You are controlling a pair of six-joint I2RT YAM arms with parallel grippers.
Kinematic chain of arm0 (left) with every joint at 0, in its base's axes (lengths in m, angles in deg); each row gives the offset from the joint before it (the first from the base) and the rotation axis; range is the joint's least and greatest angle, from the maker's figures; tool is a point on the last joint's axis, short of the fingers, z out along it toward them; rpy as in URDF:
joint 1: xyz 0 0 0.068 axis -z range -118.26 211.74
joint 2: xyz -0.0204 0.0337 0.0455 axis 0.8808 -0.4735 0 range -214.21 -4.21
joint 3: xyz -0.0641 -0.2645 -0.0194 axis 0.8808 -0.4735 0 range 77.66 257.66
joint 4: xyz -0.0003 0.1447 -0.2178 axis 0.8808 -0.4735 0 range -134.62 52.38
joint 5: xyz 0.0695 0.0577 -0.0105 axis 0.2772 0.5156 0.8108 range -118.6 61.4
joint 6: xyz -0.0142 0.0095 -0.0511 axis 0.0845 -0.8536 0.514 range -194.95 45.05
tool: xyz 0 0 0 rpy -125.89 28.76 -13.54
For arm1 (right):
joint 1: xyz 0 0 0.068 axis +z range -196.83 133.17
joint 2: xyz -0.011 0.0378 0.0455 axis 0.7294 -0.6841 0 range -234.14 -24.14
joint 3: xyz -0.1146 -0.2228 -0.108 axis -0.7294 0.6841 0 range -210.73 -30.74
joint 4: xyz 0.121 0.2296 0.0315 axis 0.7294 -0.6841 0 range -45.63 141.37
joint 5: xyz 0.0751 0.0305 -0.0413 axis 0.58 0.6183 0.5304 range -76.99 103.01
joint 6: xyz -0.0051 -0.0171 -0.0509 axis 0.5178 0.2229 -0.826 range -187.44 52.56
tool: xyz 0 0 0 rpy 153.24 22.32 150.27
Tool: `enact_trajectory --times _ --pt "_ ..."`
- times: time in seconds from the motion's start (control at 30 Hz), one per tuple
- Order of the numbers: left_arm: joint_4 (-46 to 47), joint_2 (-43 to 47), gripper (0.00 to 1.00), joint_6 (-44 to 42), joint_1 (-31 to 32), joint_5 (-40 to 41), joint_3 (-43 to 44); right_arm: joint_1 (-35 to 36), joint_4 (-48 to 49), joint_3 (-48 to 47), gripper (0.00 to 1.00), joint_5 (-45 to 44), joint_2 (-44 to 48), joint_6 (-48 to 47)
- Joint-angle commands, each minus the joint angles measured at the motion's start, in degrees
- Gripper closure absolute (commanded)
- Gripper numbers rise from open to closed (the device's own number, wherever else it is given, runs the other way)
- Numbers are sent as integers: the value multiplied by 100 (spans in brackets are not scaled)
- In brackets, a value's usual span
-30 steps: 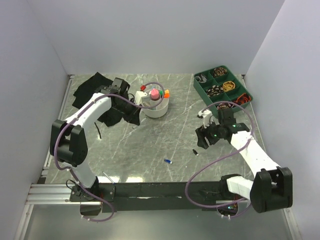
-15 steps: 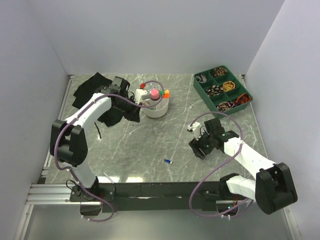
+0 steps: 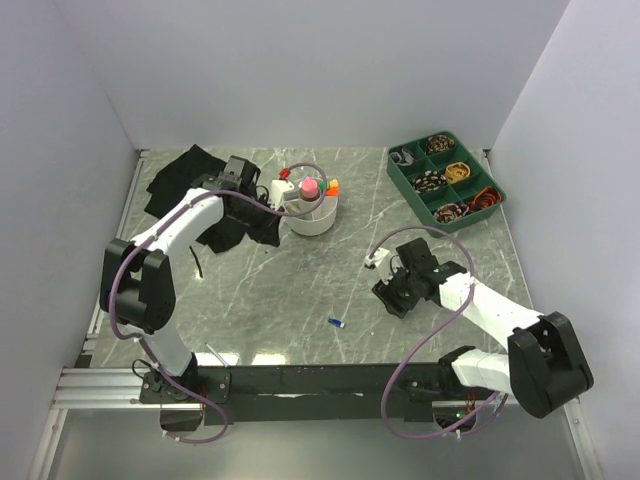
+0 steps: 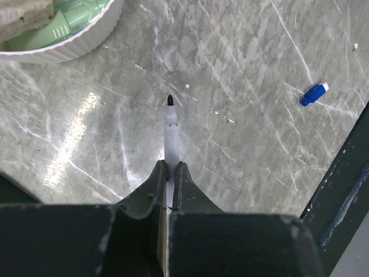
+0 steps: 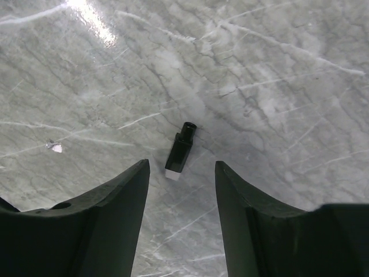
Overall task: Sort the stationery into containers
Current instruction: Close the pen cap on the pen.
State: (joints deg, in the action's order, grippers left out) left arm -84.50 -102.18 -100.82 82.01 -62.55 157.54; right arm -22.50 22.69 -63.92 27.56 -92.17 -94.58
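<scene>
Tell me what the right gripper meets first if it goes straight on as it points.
Likely the black cap on the table, lying just ahead between the open fingers of the right gripper.

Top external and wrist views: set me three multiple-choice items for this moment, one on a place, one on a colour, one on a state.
1. Where is the small black piece?
A. In a bowl
B. On the table, between the right gripper's fingers
C. In a tray

2. What colour is the loose piece lying in the open between the two arms?
A. Blue
B. Red
C. Yellow

3. What state is the left gripper in?
A. Open and empty
B. Shut on the white pen
C. Shut on a highlighter

Answers:
1 B: the right wrist view shows it on the marble in the gap, touching neither finger.
2 A: it shows blue in both the top and the left wrist views.
3 B: the fingers pinch the pen's barrel, with its black tip sticking out ahead.
</scene>
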Motion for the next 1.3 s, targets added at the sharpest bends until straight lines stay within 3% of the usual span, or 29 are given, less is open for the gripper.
enact_trajectory --times 0.0,0.4,0.8,1.0,1.13,1.27 --pt "178 165 98 82 -6 38 -103 141 135 -109 44 -118 -140 15" --pt "380 173 98 214 -41 -67 -315 299 223 -161 57 -373 -535 217" --pt "548 235 98 284 -50 -199 -534 361 267 -346 56 -418 -808 376" --pt "565 226 98 302 -50 -208 -570 370 241 -372 72 -382 -887 358" --pt "495 261 98 284 -41 -226 -587 370 118 -337 97 -224 -809 209" --pt "-265 218 99 13 -50 -427 -333 370 -643 -652 100 -92 -257 -150"
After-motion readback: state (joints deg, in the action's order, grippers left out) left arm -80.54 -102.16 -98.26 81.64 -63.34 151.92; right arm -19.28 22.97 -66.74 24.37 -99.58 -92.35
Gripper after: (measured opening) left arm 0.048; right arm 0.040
